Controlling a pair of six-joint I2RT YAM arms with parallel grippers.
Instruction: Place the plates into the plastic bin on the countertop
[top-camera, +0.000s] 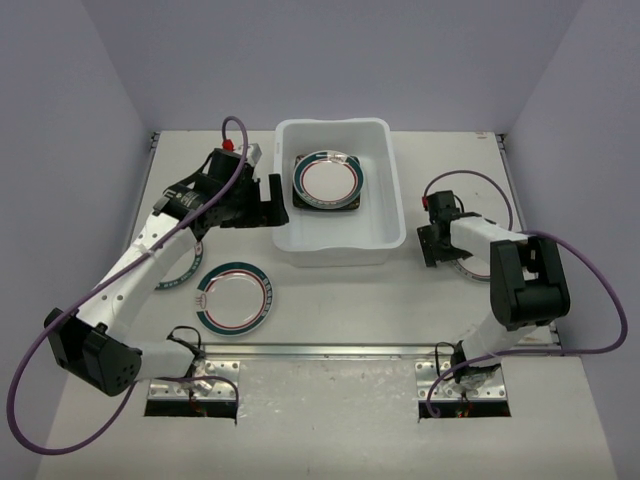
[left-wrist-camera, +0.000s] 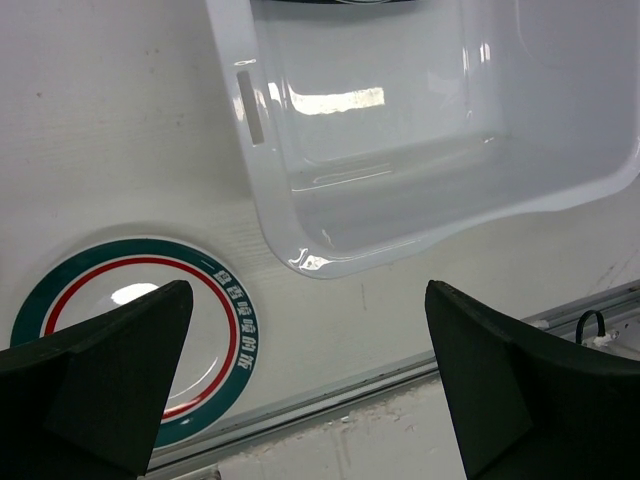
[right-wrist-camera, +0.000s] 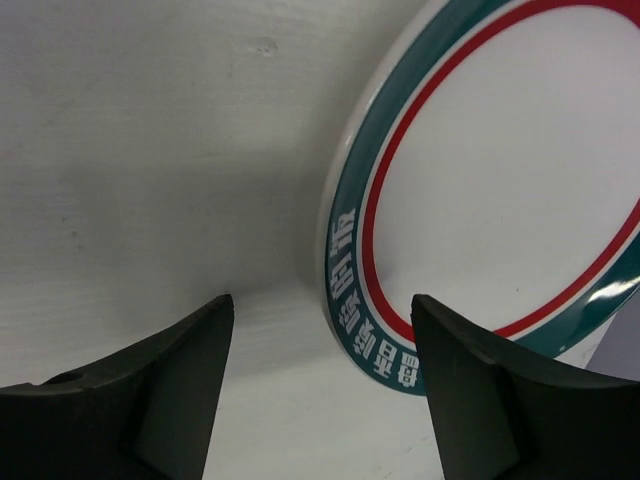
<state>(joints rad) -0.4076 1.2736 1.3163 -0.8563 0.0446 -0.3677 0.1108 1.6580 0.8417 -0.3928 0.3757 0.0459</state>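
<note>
Four round teal-rimmed plates are in view. At the upper centre of the countertop (top-camera: 330, 325) sits the plastic bin (top-camera: 336, 256), holding one round plate (top-camera: 327, 180) on a black square plate (top-camera: 298, 201). At lower left lie an uncovered plate (top-camera: 235, 298) and a half-hidden plate (top-camera: 178, 276) under the left arm (top-camera: 125, 275). The left gripper (left-wrist-camera: 308, 290), wide open, hangs beside the bin's left wall. The right gripper (right-wrist-camera: 322, 300), jaws apart, straddles the rim of the fourth plate (right-wrist-camera: 500, 200) at centre right.

The plastic bin (top-camera: 336, 246), upper centre, holds a round plate (top-camera: 327, 180) on a black plate (top-camera: 299, 203); a teal-rimmed plate (top-camera: 235, 298) lies left of centre.
</note>
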